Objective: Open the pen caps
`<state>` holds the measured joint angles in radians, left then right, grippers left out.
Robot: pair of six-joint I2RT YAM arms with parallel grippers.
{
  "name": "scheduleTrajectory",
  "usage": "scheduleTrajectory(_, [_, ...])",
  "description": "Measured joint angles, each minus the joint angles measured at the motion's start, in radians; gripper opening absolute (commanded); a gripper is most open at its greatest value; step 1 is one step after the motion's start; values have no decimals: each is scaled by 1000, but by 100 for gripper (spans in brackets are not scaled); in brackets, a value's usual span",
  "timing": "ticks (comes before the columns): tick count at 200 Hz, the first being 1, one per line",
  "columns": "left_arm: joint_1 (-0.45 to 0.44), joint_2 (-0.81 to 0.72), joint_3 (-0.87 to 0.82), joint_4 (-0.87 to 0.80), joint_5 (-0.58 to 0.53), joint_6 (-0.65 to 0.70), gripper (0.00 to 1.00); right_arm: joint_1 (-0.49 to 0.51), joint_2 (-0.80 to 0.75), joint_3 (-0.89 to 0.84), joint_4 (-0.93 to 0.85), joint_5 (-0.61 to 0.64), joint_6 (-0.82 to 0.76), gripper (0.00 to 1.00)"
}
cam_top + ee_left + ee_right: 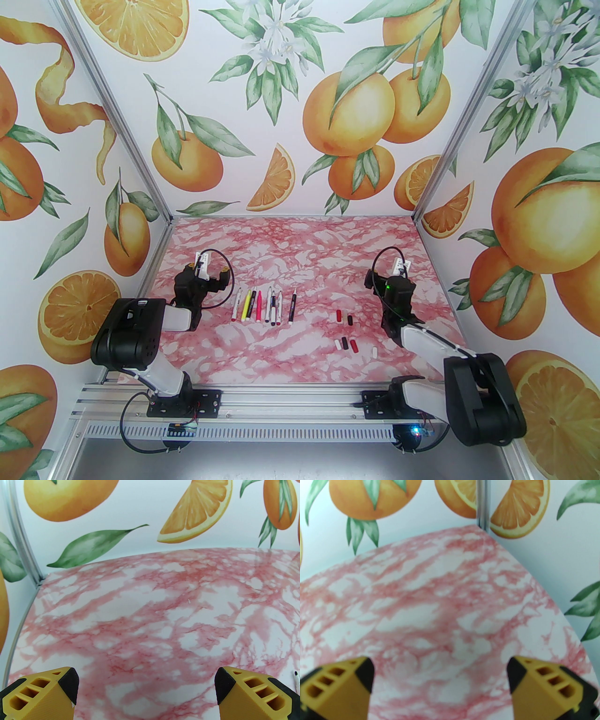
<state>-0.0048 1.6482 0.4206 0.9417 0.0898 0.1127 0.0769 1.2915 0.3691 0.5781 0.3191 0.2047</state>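
Observation:
Several pen caps (346,343) in red, black and white lie loose on the pink marble table (304,243), right of centre, in two small groups with one white cap (374,351) apart. Several uncapped pens (259,306) lie in a row left of centre. My left gripper (208,272) hovers just left of the pen row, open and holding nothing (146,686). A pen tip (296,679) shows at the right edge of the left wrist view. Behind and to the right of the caps, my right gripper (398,276) is also open and holds nothing (440,674).
Orange-print walls enclose the table on three sides, with metal corner posts (161,215) at the back. An aluminium rail (281,403) carrying the arm bases runs along the near edge. Bare marble (150,611) lies ahead of both grippers.

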Motion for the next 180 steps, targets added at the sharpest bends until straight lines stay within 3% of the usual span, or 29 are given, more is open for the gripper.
scheduleTrajectory(81, [0,0,0,0,0,0,100,0,241,-42,353,-41,-65,100])
scheduleTrajectory(180, [0,0,0,0,0,0,100,0,256,-24,366,-123,-109,100])
